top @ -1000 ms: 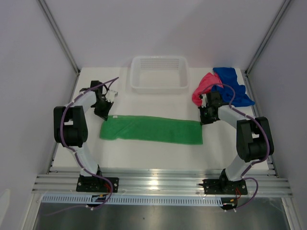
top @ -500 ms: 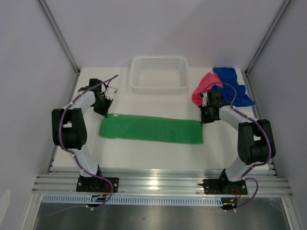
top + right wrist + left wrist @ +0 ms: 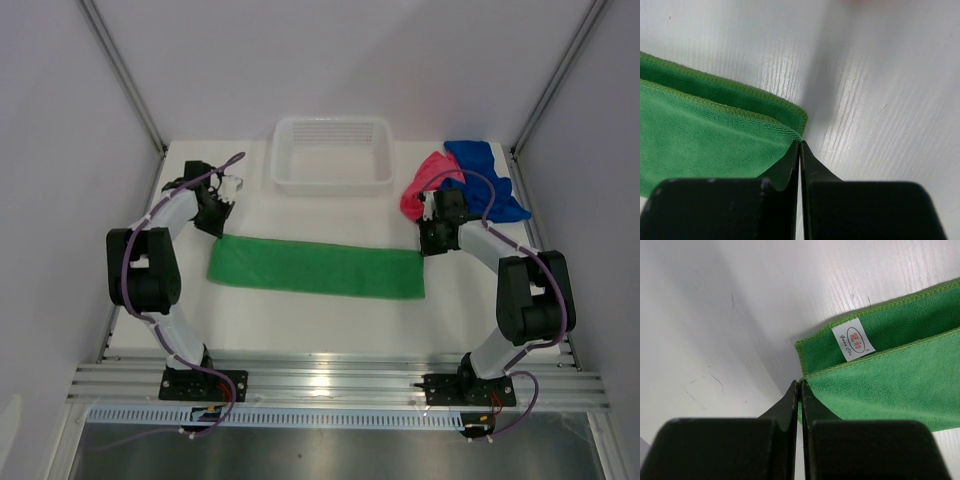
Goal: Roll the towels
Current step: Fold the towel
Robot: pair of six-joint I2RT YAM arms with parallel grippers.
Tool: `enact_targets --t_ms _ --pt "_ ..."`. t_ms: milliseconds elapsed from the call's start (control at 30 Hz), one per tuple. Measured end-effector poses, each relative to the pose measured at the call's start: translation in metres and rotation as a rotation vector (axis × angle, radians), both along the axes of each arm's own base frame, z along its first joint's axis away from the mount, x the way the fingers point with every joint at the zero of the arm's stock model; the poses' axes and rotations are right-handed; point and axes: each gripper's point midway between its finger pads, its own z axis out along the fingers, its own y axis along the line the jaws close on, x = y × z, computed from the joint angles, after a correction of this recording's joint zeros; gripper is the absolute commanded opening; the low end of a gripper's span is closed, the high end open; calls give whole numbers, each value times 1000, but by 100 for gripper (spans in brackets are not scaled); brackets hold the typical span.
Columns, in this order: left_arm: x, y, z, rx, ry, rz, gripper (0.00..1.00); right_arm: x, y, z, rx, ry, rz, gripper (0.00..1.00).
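Green towel [image 3: 315, 268] lies mid-table, folded into a long strip. Pink towel [image 3: 425, 182] and blue towel [image 3: 485, 180] are heaped far right. Left gripper [image 3: 799, 385] and right gripper [image 3: 799, 145] are clenched on its far corners, seemingly top layer only. Risk: the thin pinch slips or the layers shear, so the roll goes skewed.

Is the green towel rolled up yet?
No, the green towel lies flat as a long folded strip, with the left gripper and right gripper at its far corners.

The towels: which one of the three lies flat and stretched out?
The green towel: it is a long flat strip, folded double. The pink-red towel and the blue towel lie crumpled together at the far right.
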Motion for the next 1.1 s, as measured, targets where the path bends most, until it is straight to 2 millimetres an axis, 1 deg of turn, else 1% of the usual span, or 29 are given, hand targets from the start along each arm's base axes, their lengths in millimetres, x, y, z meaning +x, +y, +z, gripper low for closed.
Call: enact_targets --t_ms 100,267,333,433,633,767,833,867,900,933,967,1067,1100 --pt "3 2 3 10 -11 4 1 3 -1 1 0 -10 -3 0" --pt "15 4 13 20 -49 9 1 4 -4 -3 -1 -3 -10 0" --pt "17 4 13 26 -52 9 1 5 -4 -5 -1 -2 -10 0" --pt "19 5 7 38 -35 11 1 6 -4 -9 0 2 -10 0" --pt "18 7 -17 63 24 12 1 8 -3 -23 4 24 -9 0" --pt "17 7 -20 68 33 11 1 12 -3 -25 6 20 -11 0" --pt "18 7 -21 70 33 12 1 13 -3 -25 7 17 -12 5" --pt "18 8 -21 73 35 13 3 13 -3 -25 7 16 -14 13" --pt "18 8 -22 74 36 12 15 14 -3 -25 8 16 -16 18" --pt "18 8 -23 77 38 12 21 14 -4 -25 6 15 -19 23" --pt "18 9 -24 83 41 13 25 14 -5 -25 1 15 -22 34" --pt "17 12 -27 94 47 17 42 16 -9 -24 -15 16 -34 41" --pt "17 12 -27 97 48 17 44 16 -10 -24 -18 16 -36 42"
